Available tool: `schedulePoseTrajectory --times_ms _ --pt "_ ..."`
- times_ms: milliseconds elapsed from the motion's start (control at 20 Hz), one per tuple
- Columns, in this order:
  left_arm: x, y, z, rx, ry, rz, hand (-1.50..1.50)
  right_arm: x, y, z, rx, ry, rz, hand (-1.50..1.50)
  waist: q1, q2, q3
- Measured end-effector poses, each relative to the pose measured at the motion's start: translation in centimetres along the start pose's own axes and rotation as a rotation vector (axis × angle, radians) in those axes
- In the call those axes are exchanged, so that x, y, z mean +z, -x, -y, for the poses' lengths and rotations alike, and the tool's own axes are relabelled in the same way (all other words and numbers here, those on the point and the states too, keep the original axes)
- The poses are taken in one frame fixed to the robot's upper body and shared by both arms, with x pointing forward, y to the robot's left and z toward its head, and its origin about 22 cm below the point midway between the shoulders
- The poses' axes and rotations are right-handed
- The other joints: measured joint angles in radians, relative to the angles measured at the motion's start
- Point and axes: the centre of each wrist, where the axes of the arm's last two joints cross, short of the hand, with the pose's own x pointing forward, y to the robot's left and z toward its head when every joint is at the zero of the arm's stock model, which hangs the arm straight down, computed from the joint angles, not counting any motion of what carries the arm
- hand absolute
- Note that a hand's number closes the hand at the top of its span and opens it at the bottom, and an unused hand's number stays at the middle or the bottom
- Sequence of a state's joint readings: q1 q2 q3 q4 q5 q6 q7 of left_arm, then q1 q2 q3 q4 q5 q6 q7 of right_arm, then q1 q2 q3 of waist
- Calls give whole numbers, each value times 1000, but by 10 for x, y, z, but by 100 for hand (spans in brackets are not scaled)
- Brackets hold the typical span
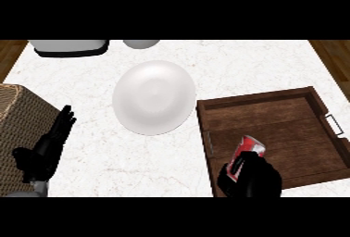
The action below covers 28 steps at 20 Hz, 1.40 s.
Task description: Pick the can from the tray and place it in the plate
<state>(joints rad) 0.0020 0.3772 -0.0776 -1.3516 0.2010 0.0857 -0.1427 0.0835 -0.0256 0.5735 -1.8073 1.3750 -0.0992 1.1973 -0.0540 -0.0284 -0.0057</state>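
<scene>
A red and silver can (249,148) tilts over the near left part of the dark wooden tray (294,115). My right hand (252,178) is curled round the can's lower half and hides it. A white plate (153,97) lies on the marble counter, to the left of the tray and farther from me. My left hand (46,148) rests open at the left edge, fingers straight and pointing up, holding nothing.
A woven basket (17,120) sits at the left edge, under my left forearm. A white appliance on a black base (70,47) and a pale round object (141,44) stand at the counter's far edge. Wooden floor shows beyond both far corners.
</scene>
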Motion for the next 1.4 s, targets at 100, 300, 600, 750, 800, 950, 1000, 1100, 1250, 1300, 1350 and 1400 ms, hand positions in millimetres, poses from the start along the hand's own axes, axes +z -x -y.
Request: schedulePoseTrajectory --times_ms 100,300,600,750,800,950,1000,1100,1250,1300,1350,1400 --pt "-1 -2 1 2 0 5 0 17 -1 4 -2 56 34 150 0 0 0" --pt "-2 -4 3 -2 2 8 0 43 -3 14 -9 179 102 150 1 2 1" --pt "-2 -2 6 6 9 16 0 47 -6 27 22 428 175 150 11 8 0" --pt "-3 -4 8 5 18 22 0 48 -8 31 45 504 207 150 22 12 1" --pt "-4 -4 8 6 22 25 0 48 -8 32 52 523 216 150 27 14 1" --pt "-7 -6 9 7 31 29 0 48 -12 37 55 566 242 150 38 19 2" --pt "-7 -7 11 10 40 30 0 49 -15 39 42 571 243 150 44 21 2" --pt "-9 -9 13 9 48 35 0 49 -21 44 17 566 247 150 54 25 3" --pt "-13 -13 16 10 60 43 0 49 -31 51 -25 540 249 150 68 31 4" --pt "-14 -14 18 10 64 47 0 48 -35 52 -36 531 252 150 73 33 4" --pt "-16 -16 20 9 70 50 0 47 -38 53 -45 520 254 150 77 35 4" --pt "-17 -17 22 12 76 53 0 44 -41 53 -49 511 251 150 83 36 4"
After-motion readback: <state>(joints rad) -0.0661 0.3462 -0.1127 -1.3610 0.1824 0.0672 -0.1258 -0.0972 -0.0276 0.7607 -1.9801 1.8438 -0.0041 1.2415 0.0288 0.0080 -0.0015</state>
